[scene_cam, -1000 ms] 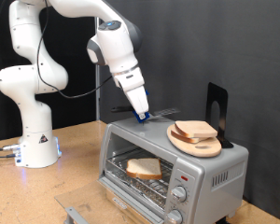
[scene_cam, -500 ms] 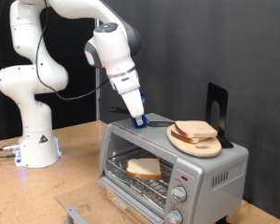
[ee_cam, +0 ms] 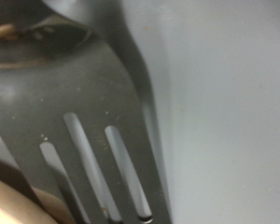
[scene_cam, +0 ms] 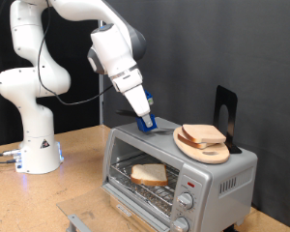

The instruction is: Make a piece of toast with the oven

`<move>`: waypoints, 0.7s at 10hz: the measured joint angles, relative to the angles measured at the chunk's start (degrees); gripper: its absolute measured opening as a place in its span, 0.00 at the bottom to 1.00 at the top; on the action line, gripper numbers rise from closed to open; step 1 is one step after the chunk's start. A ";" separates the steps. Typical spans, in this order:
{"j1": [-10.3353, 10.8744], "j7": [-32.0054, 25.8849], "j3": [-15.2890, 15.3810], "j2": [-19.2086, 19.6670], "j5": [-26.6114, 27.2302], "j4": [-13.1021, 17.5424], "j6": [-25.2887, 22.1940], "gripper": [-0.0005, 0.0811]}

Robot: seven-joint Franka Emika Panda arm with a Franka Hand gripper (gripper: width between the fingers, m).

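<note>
Toast (scene_cam: 149, 174) on the oven (scene_cam: 179, 169) rack likely handles light and crumbly; your open pincer (scene_cam: 145, 122) is near a slotted spatula (ee_cam: 103, 131), so support it from beneath.

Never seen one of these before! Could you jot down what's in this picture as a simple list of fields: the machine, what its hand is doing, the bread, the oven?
Robot: white arm on a wooden table
Gripper: just above the oven's top, towards its back edge
Slotted spatula: fills the wrist view, close to the camera; it is not gripped
Oven: silver toaster oven, door open
Piece of toast: lying on the rack inside the oven
Wooden plate: on the oven's top, towards the exterior view's right
Other bread slices: stacked on that plate
</note>
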 joint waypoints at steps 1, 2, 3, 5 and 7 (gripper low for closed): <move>0.00 -0.01 0.00 0.01 -0.01 0.00 0.24 1.00; -0.01 -0.01 0.00 0.05 -0.18 -0.03 0.31 1.00; -0.03 -0.01 0.04 0.14 -0.55 -0.11 0.37 1.00; -0.27 0.72 1.11 0.56 -2.20 -0.40 0.64 1.00; -0.41 2.74 3.67 2.01 -4.01 -0.83 2.62 1.00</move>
